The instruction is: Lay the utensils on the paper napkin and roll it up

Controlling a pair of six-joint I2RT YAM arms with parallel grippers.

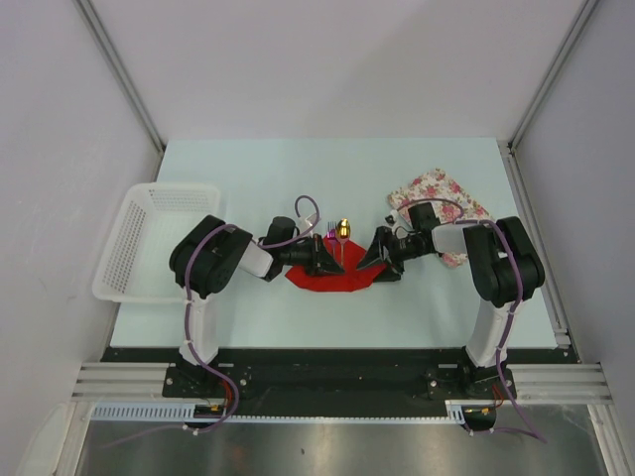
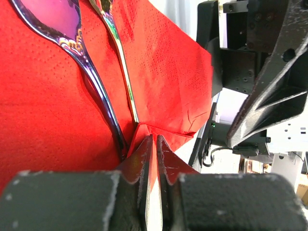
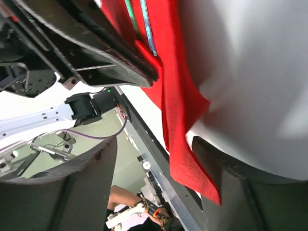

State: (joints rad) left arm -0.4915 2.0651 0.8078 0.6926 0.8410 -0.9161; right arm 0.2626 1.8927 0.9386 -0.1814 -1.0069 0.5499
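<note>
Left fingers (image 2: 134,178) pinch nearly shut on the paper napkin (image 2: 43,106), utensils (image 2: 98,91) lying on it. Right fingers (image 3: 72,187) gape wide around its hanging edge, holding nothing. Rolling step, I'd say: right should clamp next.

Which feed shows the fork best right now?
Left wrist: the fork lies close and sharp on the red napkin, its purple handle running down to the left end effector. Top external shows it tiny; right wrist catches only thin handle slivers at its top edge.
</note>
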